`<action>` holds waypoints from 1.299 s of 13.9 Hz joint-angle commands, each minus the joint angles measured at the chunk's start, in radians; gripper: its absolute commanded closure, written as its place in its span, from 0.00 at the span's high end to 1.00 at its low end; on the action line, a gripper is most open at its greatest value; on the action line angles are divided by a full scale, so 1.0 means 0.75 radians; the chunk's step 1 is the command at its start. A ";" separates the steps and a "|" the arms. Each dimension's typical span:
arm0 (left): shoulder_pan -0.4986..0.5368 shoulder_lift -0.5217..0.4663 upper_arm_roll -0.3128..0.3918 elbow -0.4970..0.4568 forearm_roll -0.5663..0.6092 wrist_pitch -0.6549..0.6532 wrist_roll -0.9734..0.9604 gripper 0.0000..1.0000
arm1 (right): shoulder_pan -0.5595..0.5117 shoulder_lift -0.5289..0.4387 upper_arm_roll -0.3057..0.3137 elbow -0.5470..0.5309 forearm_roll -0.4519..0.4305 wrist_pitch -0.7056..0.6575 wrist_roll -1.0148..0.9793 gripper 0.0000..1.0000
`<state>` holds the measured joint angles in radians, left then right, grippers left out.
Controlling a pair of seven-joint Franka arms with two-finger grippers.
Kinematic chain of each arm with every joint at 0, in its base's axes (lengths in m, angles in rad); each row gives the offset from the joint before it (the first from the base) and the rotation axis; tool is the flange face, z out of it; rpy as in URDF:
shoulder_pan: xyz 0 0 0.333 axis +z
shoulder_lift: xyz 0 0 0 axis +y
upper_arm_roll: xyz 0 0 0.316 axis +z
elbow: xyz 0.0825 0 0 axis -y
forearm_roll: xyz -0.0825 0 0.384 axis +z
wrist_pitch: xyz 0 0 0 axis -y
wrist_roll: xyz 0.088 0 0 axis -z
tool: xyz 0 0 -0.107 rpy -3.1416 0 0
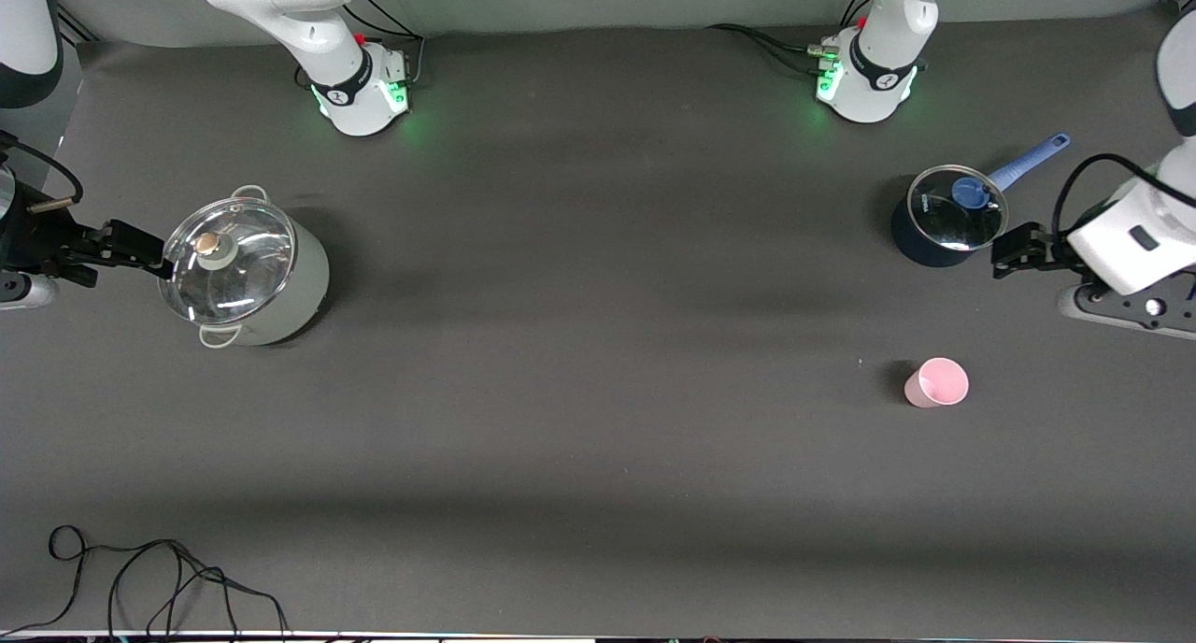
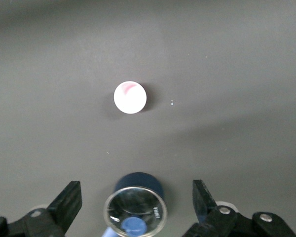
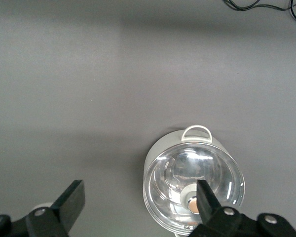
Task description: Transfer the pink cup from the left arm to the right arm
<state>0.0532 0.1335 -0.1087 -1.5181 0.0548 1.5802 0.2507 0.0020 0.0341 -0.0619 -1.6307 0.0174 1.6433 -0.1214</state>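
Front view: the pink cup (image 1: 936,382) stands upright on the table (image 1: 579,419) toward the left arm's end, at 6 o'clock from the blue saucepan (image 1: 946,217) and nearer the camera. The left gripper (image 1: 1014,250) hangs beside the saucepan; the right gripper (image 1: 140,246) hangs beside the white pot (image 1: 245,271).

Left wrist view: the left gripper (image 2: 137,200) is spread wide with nothing in it, the saucepan (image 2: 136,209) between its fingers (image 2: 69,200); the cup (image 2: 130,97) sits at 12 o'clock.

Right wrist view: the right gripper (image 3: 140,200) is spread wide and holds nothing; the pot (image 3: 193,185) lies under one finger.
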 commanded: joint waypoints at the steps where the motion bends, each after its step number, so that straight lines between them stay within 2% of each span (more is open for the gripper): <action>1: 0.068 0.018 -0.002 0.046 -0.008 0.010 0.341 1.00 | 0.004 0.000 -0.010 0.021 0.020 -0.021 -0.020 1.00; 8: 0.278 0.092 -0.004 0.061 -0.046 0.194 1.242 0.99 | 0.003 0.002 -0.012 0.021 0.020 -0.021 -0.024 1.00; 14: 0.506 0.327 -0.004 0.183 -0.355 0.196 1.914 0.99 | 0.001 0.002 -0.014 0.023 0.020 -0.017 -0.024 1.00; 16: 0.569 0.425 -0.004 0.242 -0.449 0.194 2.066 0.99 | 0.003 0.000 -0.014 0.023 0.020 -0.017 -0.024 1.00; 18: 0.608 0.499 -0.006 0.247 -0.553 0.196 2.207 0.99 | 0.003 -0.005 -0.012 0.035 0.020 -0.017 -0.006 1.00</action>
<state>0.4816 0.4347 -0.1028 -1.3923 -0.2962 1.7414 1.8022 0.0017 0.0340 -0.0649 -1.6287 0.0174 1.6434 -0.1214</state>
